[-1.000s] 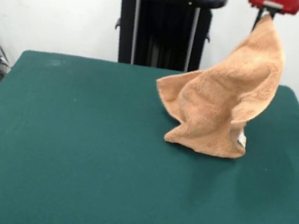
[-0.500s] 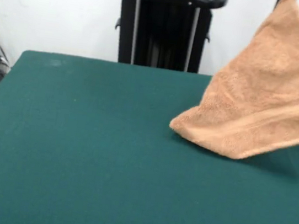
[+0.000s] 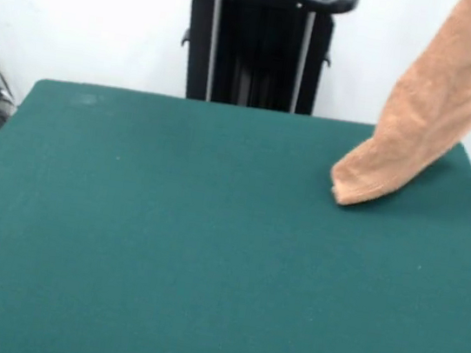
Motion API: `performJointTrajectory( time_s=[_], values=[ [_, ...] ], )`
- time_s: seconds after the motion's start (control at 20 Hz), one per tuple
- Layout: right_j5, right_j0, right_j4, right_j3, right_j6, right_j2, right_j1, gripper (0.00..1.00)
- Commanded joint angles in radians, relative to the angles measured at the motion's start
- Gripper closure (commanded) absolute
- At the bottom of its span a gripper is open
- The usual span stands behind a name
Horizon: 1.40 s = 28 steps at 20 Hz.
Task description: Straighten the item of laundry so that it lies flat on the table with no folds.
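Hanging towel (image 3: 434, 108) | low end touching table (image 3: 164, 246) near right edge

The towel (image 3: 434, 108) is tan terry cloth, its pile looped and rough with a soft, matt look, hanging in a narrow strip at the far right. The bench (image 3: 164, 246) has a dark green cloth top like felt, matt and even, showing no gloss. At the far side, the pedestal (image 3: 258, 44) looks like smooth black plastic or painted metal, with a glossy black ring on top.
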Motion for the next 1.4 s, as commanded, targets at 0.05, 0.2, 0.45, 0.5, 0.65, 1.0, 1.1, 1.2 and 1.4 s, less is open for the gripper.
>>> performJointTrajectory(
  time_s=[0.05,0.2,0.45,0.5,0.65,1.0,1.1,1.2,1.4],
  values=[
    [0.134,0.031,-0.002,-0.059,0.333,0.013,-0.008,1.0],
    [0.165,0.047,-0.001,-0.078,0.37,0.012,-0.021,1.0],
    [0.179,0.077,0.011,-0.094,0.446,0.021,-0.022,1.0],
    [0.194,0.083,0.015,-0.099,0.465,0.02,-0.026,1.0],
    [0.238,0.123,0.015,-0.139,0.54,0.013,-0.027,1.0],
    [0.248,0.185,0.049,-0.186,0.701,0.024,0.007,1.0],
    [0.244,0.189,0.052,-0.204,0.73,0.031,0.025,1.0],
    [0.248,0.182,0.052,-0.219,0.741,0.038,0.036,1.0],
    [0.2,0.167,0.061,-0.216,0.758,0.061,0.06,1.0]
  ],
)
